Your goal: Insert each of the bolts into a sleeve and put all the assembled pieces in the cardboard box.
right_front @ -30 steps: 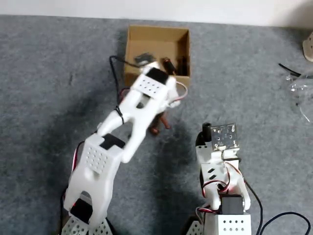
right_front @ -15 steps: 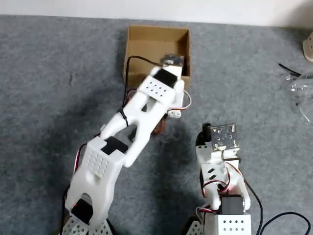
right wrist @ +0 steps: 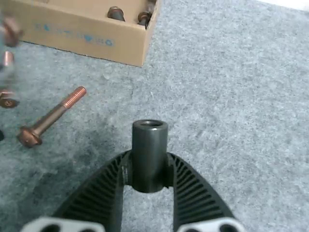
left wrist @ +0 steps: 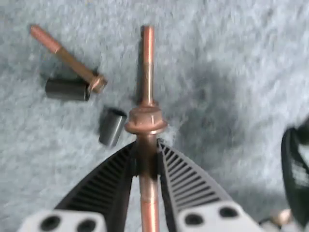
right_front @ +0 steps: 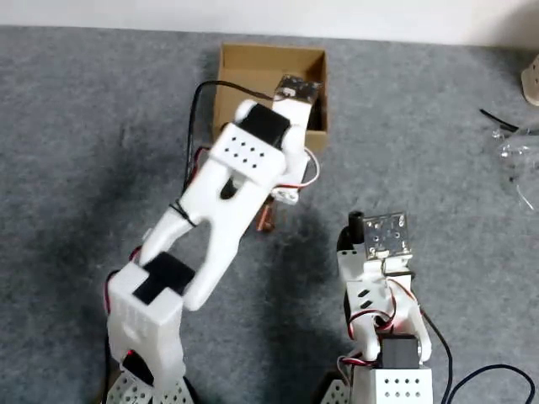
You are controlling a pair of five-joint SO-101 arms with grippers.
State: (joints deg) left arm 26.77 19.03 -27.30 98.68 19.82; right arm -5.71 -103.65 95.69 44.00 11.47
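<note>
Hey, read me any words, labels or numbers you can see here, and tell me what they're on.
Blue print on the cardboard box side wall: too blurred to read.
No readable text on the bolt in the left gripper or the sleeve in the right gripper.

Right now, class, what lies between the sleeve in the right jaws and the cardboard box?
Right wrist view: bare carpet before the cardboard box; one loose bolt lies aside.

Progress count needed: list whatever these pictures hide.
Cardboard box contents: the left arm covers part in the high view; the right wrist view's edge cuts the box off. No piece count possible.
Loose bolts on the table: mostly under that arm, high view.
Copper shapes at the right wrist view's edge: blurred.
</note>
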